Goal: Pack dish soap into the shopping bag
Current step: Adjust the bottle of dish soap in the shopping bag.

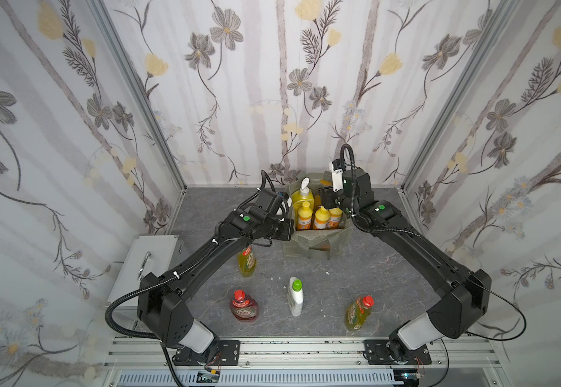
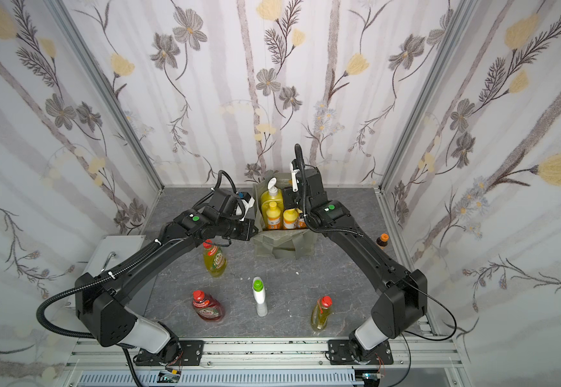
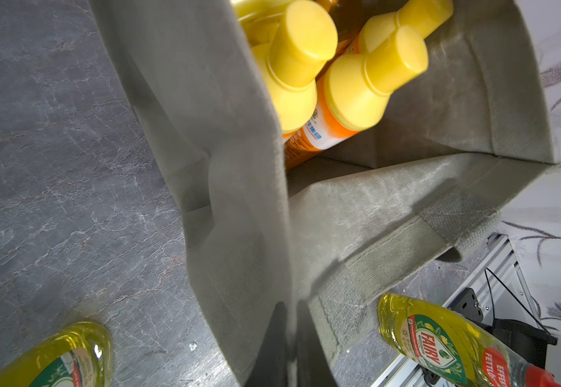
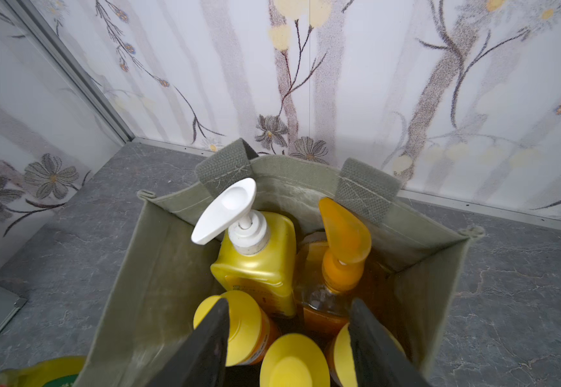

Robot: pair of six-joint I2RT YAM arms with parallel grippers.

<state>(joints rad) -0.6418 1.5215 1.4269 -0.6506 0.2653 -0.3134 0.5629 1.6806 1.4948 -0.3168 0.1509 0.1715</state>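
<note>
White soap bottle [image 1: 295, 298] looks smooth, liquid-heavy; grip its waist. Left gripper [image 3: 287, 321] pinches bag [image 3: 238, 167] wall; right gripper [image 4: 289, 308] spread above packed bottles [image 4: 255, 264].

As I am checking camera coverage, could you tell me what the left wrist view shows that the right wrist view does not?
Only the left wrist view: a second yellow-green, red-capped bottle on the table outside the shopping bag, and the left claw shut on the bag's wall. Only the right wrist view: the open right claw. Both: the shopping bag holding the yellow pump bottle, the orange pump bottle and three yellow-capped orange bottles.
</note>
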